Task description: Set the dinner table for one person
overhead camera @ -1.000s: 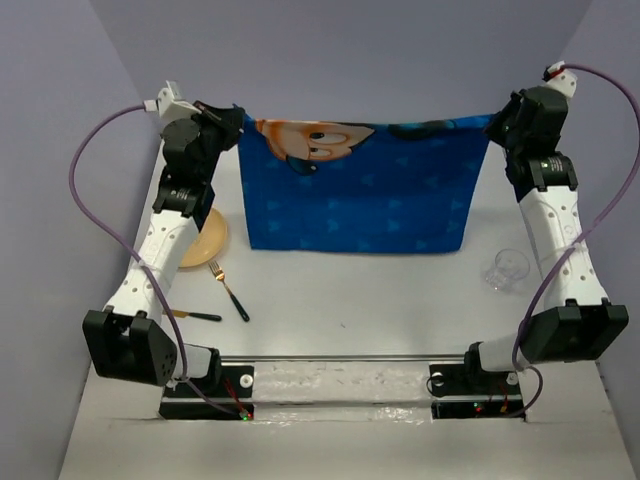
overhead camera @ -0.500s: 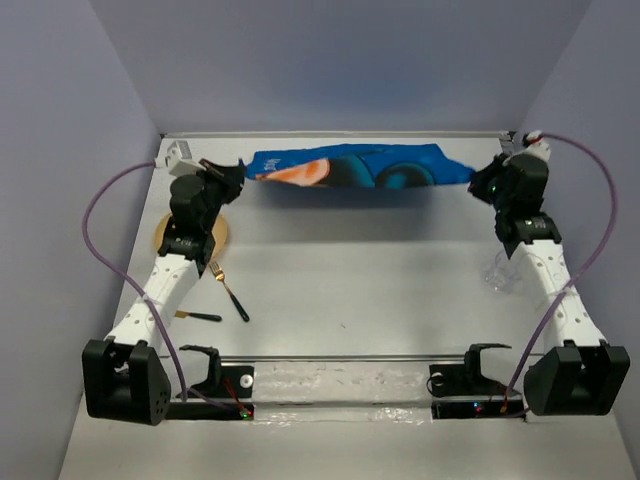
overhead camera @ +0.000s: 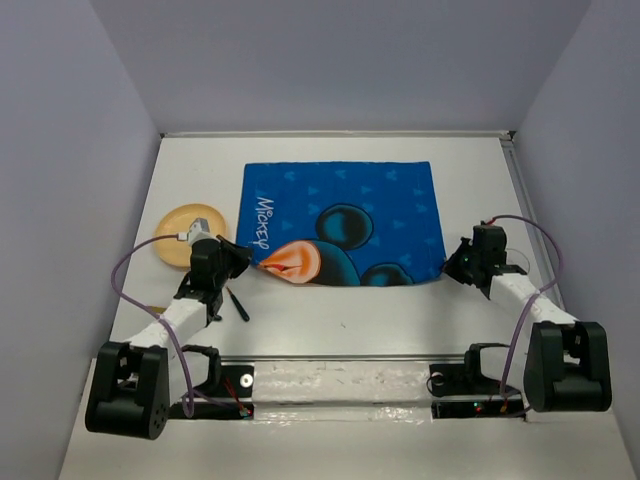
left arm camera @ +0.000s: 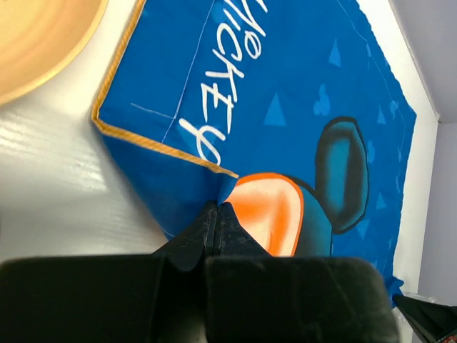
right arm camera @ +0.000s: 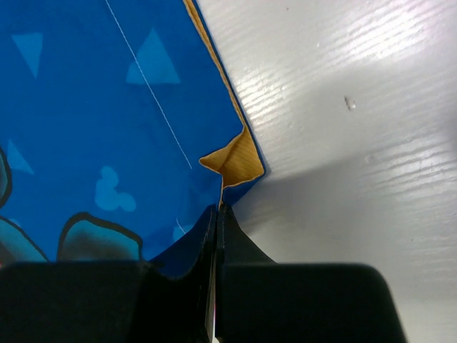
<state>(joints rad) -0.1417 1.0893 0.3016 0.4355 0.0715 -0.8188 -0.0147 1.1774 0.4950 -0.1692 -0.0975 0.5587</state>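
A yellow plate [overhead camera: 190, 232] sits on the white surface [overhead camera: 340, 310], just left of the flat-spread blue cloth [overhead camera: 350, 215]. Both arms stretch low; the left pincer [overhead camera: 252, 262] and the right pincer [overhead camera: 447, 270] each pinch one of the cloth's near corners.

The left arm [overhead camera: 185, 312] is covering all but one dark end of a utensil [overhead camera: 240, 306], too little to tell which. The plate [left arm camera: 36, 43] is running off the left wrist view's corner. The placemat [right arm camera: 107, 107] is overrunning both wrist views, its pinched corners disappearing inside the left gripper [left arm camera: 216, 211] and right gripper [right arm camera: 216, 214]
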